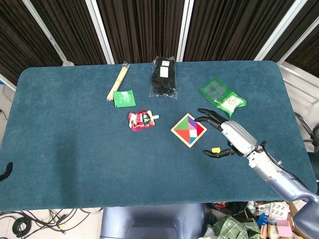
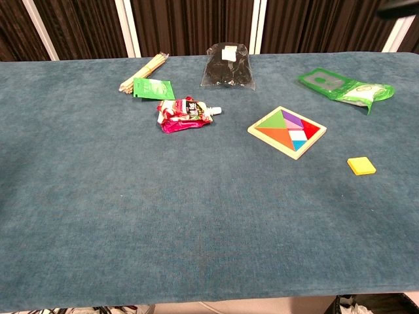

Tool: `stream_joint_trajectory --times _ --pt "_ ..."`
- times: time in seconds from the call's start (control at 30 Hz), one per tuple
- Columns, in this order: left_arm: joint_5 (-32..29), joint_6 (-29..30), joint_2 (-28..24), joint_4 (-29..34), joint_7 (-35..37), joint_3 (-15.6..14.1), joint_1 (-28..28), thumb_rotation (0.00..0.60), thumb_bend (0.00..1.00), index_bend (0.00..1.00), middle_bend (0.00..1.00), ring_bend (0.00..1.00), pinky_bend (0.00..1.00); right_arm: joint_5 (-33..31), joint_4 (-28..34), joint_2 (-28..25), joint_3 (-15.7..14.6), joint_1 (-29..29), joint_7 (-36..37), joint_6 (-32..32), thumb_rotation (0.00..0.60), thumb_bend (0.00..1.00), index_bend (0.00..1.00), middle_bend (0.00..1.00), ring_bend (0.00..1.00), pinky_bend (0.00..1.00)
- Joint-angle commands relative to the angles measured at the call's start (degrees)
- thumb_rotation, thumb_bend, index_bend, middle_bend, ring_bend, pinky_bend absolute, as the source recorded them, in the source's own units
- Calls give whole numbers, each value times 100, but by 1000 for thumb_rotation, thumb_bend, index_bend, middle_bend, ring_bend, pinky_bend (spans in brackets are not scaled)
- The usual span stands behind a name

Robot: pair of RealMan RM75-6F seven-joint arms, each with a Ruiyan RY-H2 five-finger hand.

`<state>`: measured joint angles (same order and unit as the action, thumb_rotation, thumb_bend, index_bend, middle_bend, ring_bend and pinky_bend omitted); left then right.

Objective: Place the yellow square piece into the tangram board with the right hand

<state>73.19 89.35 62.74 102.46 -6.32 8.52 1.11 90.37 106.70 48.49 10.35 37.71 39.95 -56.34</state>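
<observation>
Right hand (image 1: 230,137): silver-grey metallic palm shell, smooth and rounded; slender black fingers (image 1: 209,119) with glossy segments, tapering to narrow tips. Thumb likewise black.

Right wrist (image 1: 256,155): short white collar with small black fittings between hand and arm (detail too small to read).

Right forearm (image 1: 284,180): silver-grey tubular casing with a faint bluish sheen, widening towards the frame's lower right corner.

Left arm: only a small black curved part (image 1: 6,171) shows at the head view's left edge, unidentifiable.

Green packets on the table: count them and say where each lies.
2. A small green packet lies at the back left, against the wooden sticks; a larger green packet lies back right, beyond the tangram board.
</observation>
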Motion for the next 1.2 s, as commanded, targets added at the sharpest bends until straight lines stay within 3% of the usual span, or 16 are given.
stream_joint_trajectory --times 0.03,1.0,1.2 --pt "9 3 -6 3 2 -9 -6 600 321 0 0 0 0 -63 9 62 -17 20 -90 33 600 168 177 0 0 128" --pt "29 22 1 -19 -1 -9 -10 600 321 0 0 0 0 -365 65 237 -26 47 -584 64 600 171 177 0 0 128" --pt "32 24 4 -12 -7 -9 -8 600 321 0 0 0 0 -531 -18 252 -38 9 -1059 73 600 164 177 0 0 127"
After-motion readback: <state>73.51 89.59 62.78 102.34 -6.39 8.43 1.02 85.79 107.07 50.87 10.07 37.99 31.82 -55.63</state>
